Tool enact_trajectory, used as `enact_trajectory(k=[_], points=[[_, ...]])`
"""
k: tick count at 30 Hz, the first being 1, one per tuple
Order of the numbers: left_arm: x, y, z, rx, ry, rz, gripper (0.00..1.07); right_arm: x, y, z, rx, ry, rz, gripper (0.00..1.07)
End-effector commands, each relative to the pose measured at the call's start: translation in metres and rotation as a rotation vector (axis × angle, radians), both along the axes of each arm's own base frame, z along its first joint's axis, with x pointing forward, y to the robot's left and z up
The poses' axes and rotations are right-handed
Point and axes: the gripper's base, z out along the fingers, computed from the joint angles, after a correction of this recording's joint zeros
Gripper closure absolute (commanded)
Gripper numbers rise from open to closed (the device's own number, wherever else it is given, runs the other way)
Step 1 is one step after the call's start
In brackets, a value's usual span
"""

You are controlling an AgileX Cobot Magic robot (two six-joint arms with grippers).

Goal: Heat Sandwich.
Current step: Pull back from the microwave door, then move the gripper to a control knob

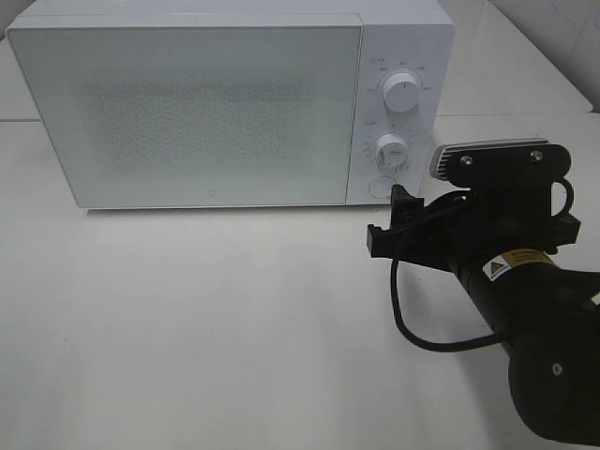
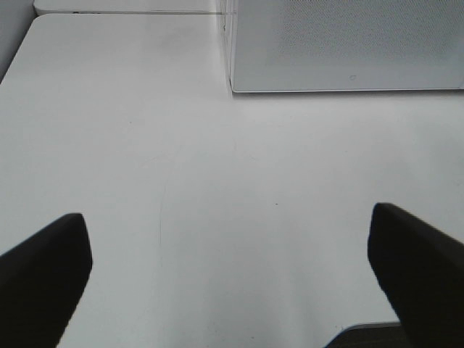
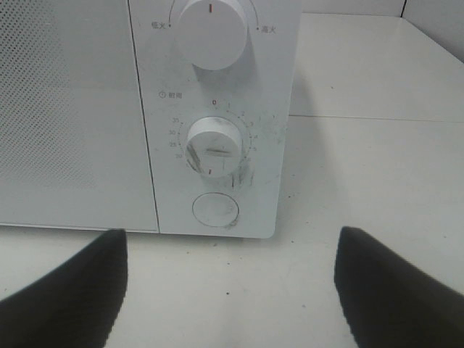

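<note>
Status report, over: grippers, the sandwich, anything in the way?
Left gripper open, empty, over the table. Right gripper open, empty, facing the round button on the microwave. Sandwich not in view; door closed. No obstruction seen.

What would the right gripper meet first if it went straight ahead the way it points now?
Probably the microwave, on its control panel at or near the round button under the lower knob. The open right gripper faces that spot, though the depth is unclear.
</note>
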Motion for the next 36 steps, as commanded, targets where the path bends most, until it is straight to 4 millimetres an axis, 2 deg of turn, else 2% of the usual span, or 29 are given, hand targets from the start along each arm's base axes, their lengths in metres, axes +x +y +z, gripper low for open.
enact_trajectory(k=[1,22,29,36], points=[[-0.004,0.0,0.0,-0.006,-0.035,0.005,0.08,0.002,0.003,0.009,0.001,-0.079,-0.016,0.31],[-0.004,0.0,0.0,-0.006,-0.035,0.005,0.08,0.007,-0.001,0.011,0.005,-0.105,-0.036,0.31],[-0.004,0.0,0.0,-0.006,-0.035,0.005,0.08,0.036,0.004,-0.001,-0.027,-0.076,0.004,0.31],[-0.004,0.0,0.0,-0.006,-0.035,0.005,0.08,0.056,0.01,-0.007,-0.028,-0.072,0.015,0.31]])
